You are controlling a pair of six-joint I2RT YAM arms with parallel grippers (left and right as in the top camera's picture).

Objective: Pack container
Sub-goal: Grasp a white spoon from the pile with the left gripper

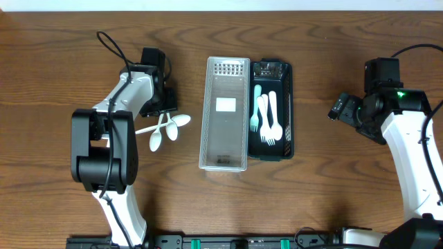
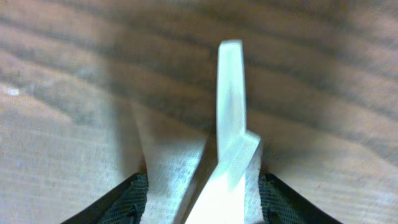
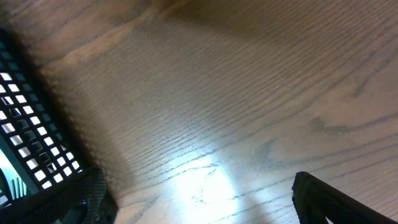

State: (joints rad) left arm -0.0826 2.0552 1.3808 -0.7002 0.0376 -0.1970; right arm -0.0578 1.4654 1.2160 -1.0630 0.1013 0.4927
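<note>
At the bottom edge of the left wrist view, the left gripper (image 2: 202, 190) is seen with a finger standing on each side of the crossed handles of the white spoons (image 2: 231, 93). The handles are not pinched. More than one handle lies in the gap, so one should be singled out and squeezed squarely before any lift. In the overhead view the spoons are fanned out at centre left. Further right stand the clear bin (image 1: 208, 138) and, just beside it, the dark tray (image 1: 288, 104), where forks (image 1: 271, 124) are already laid. At far right the right gripper (image 3: 202, 193) is held wide open and empty.
</note>
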